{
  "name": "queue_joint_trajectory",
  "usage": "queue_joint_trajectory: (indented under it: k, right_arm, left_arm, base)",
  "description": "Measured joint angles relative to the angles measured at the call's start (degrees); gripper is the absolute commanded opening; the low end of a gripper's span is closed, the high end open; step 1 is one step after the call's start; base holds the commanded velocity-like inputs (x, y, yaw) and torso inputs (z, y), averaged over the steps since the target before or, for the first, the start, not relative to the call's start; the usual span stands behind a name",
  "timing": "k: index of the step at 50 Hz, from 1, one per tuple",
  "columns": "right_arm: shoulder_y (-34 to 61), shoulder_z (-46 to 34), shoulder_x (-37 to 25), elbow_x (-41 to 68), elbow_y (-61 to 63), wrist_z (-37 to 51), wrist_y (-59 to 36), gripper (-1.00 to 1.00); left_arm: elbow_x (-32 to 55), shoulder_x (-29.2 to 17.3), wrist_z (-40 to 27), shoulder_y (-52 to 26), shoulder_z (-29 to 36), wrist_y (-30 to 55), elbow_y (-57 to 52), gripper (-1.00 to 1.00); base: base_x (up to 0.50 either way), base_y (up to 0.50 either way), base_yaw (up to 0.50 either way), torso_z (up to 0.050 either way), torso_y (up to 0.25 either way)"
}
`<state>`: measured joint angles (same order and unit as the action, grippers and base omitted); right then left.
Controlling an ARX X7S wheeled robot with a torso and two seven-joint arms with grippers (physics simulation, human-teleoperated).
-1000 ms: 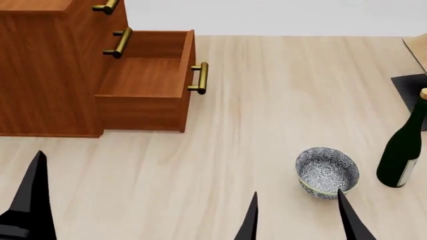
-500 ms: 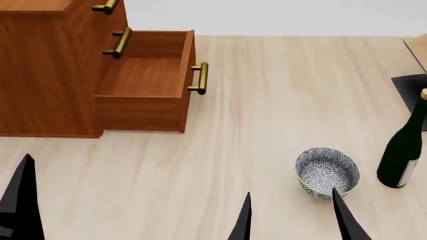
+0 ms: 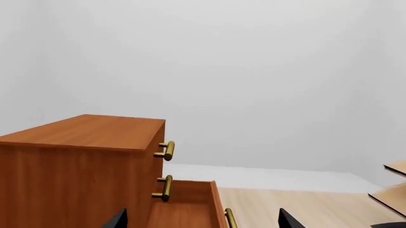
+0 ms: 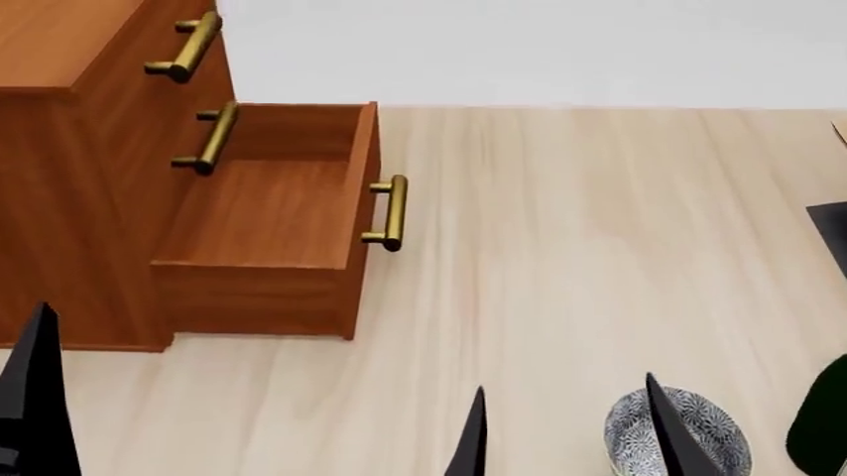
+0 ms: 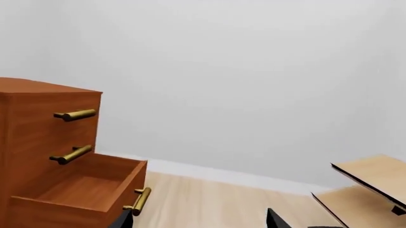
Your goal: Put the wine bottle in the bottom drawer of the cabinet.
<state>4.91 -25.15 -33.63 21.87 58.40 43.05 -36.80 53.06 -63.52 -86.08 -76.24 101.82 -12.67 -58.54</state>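
The wine bottle (image 4: pixel 823 424) is showing only as a dark green sliver at the lower right edge of the head view, cut off by the frame, so its long axis is not readable here, though it looks to be standing on the floor just right of the patterned bowl (image 4: pixel 677 436). That is putting it on the right gripper (image 4: pixel 562 428) side: those two black fingers are spread wide at the bottom centre-right, gripping nothing, one fingertip overlapping the bowl's rim in the picture. The left gripper (image 4: pixel 30 397) is sitting far off at the lower left corner with only one finger showing there; in its own wrist view two tips are standing well apart, so it is looking released and empty too. The right arm is clearly the nearer one, I'd judge. The bottom drawer (image 4: pixel 272 220) is standing pulled out at the left of the frame, its brass handle (image 4: pixel 388 212) facing right, the cabinet (image 4: pixel 82 149) rising behind it. Pale wooden floor (image 4: pixel 582 228) is lying bare between drawer and bowl, leaving plenty of room to carry across.
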Motion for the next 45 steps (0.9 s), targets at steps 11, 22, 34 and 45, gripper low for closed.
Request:
queue_joint_trajectory:
  k: [11,22,34,45]
  right_arm:
    - [-0.32,-1.45,-0.94,-0.73,-0.99,-0.18,2.57,1.0]
    - [-0.49,-1.94,-1.47,-0.71,-1.84,-0.12,3.95,1.0]
    - [-0.77,-1.81,-1.93,-0.06,-2.38,0.05,4.92,1.0]
    - [-0.85,-1.86,-2.12,0.38,-2.96,0.09,5.73,1.0]
  left_arm:
    - [-0.15,-0.14,0.08,0.35,-0.06,-0.25,0.22,1.0]
    - [-0.36,0.19,0.17,0.9,-0.15,-0.36,0.44,1.0]
    - [-0.44,-0.02,-0.31,1.43,-0.61,-0.61,0.55,1.0]
    - [-0.3,0.06,-0.41,1.74,-1.06,-0.5,0.62,1.0]
  base:
    - [0.34,0.01,0.0,0.0,0.0]
    - [0.33,0.07,0.0,0.0,0.001]
    - [0.33,0.09,0.0,0.0,0.001]
    - [0.33,0.07,0.0,0.0,0.001]
